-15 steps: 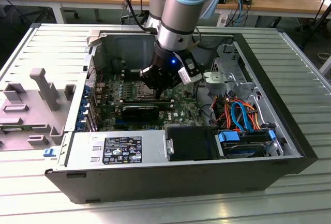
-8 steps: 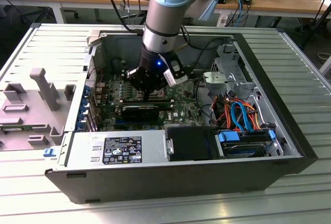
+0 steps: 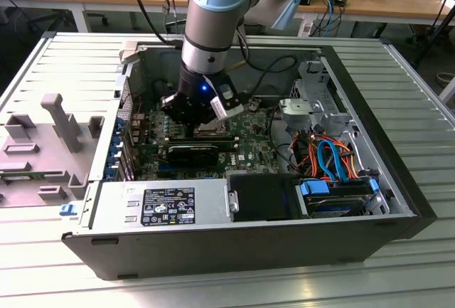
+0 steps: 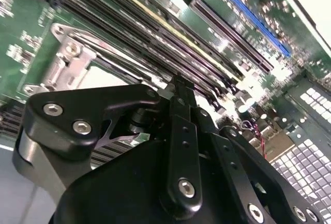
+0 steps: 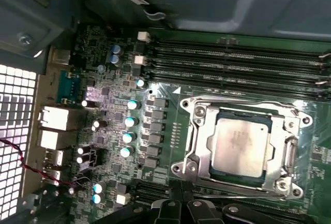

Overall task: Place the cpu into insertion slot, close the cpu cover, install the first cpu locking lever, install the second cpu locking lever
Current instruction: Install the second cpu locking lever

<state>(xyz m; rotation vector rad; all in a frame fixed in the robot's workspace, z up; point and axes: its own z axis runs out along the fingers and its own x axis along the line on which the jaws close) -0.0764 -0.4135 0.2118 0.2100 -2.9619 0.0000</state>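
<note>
The cpu (image 5: 239, 145) sits flat in the insertion slot (image 5: 207, 142), near the middle of the green motherboard (image 5: 170, 92), and in the first wrist view I see its dull silver top through the big window of the cpu cover (image 5: 278, 131). The cover looks folded down over the chip, so I think the chip step is done and the cover is down or nearly down; I cannot tell if it is fully flat. A thin metal rod runs along the slot's edge closest to my claw (image 5: 181, 209), and I take it for one of the locking levers, though I cannot say if it is hooked. My claw hangs just over that edge of the slot, low inside the open computer case (image 3: 398, 180), which lies on its side on the ribbed counter (image 3: 419, 87). In the second wrist view the black fingers (image 4: 178, 131) look pressed together with nothing between them. I guess they are closed so the tip can push on small metal parts.
</note>
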